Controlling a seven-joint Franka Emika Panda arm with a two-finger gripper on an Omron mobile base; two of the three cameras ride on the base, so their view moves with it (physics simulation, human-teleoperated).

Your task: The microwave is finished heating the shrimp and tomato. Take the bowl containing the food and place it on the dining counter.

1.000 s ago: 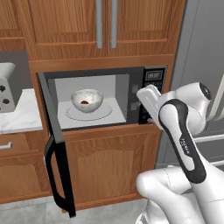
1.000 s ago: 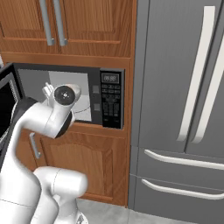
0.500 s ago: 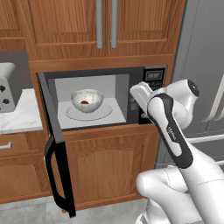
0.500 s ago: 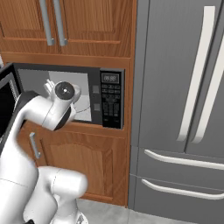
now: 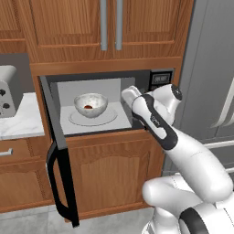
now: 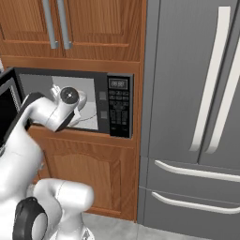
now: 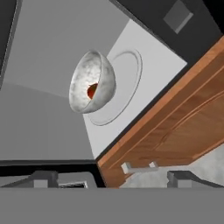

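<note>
Wood-cabinet kitchen here, big grey fridge (image 6: 197,108) on the right and the microwave (image 5: 105,103) built into the cabinets with its door (image 5: 59,151) swung wide open to the left. Inside, the bowl (image 5: 91,104) sits upright on the round turntable (image 5: 93,118), roughly mid-floor of the light grey cavity, a bit toward the back wall. There's something red in it, looks like the tomato (image 7: 92,90), down at the bottom of the bowl. My gripper (image 7: 111,178) is at the right front corner of the microwave opening, fingers spread wide apart with nothing between them, well clear of the bowl. In the hand view the whole thing is rolled sideways, so the bowl looks tipped, but it's not. Silver toaster oven (image 5: 9,91) is off on the marble top to the left.
</note>
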